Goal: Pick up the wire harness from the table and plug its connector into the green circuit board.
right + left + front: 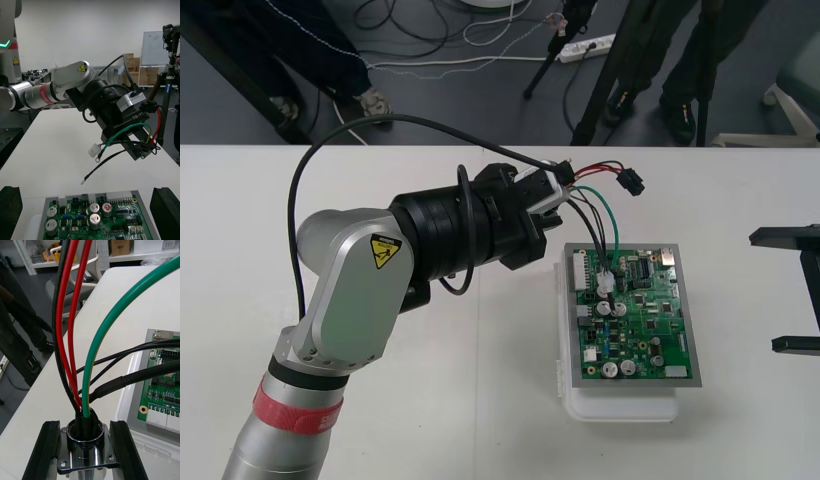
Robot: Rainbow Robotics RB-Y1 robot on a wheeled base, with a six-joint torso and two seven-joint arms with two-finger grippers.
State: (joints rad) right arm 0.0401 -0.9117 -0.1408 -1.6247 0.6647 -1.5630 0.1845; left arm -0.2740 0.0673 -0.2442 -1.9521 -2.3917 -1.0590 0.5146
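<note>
My left gripper point(554, 187) is shut on the wire harness's round metal socket point(86, 444), with the flange between the black fingers point(44, 450). It hovers just beyond the far left corner of the green circuit board point(638, 318). Red, black and green wires point(93, 352) rise from the socket. The small black plug point(630, 183) hangs free in the air past the board's far edge. A white connector point(93, 150) and bare ring ends dangle above the board point(97, 221), clear of it. My right gripper point(786, 291) waits open at the table's right side.
The board sits on a white base point(620, 405) right of the table's middle. The left arm's silver elbow point(350, 290) and a black cable loop point(310, 180) span the left half of the table. Tripod legs and cables lie on the dark floor beyond the far edge.
</note>
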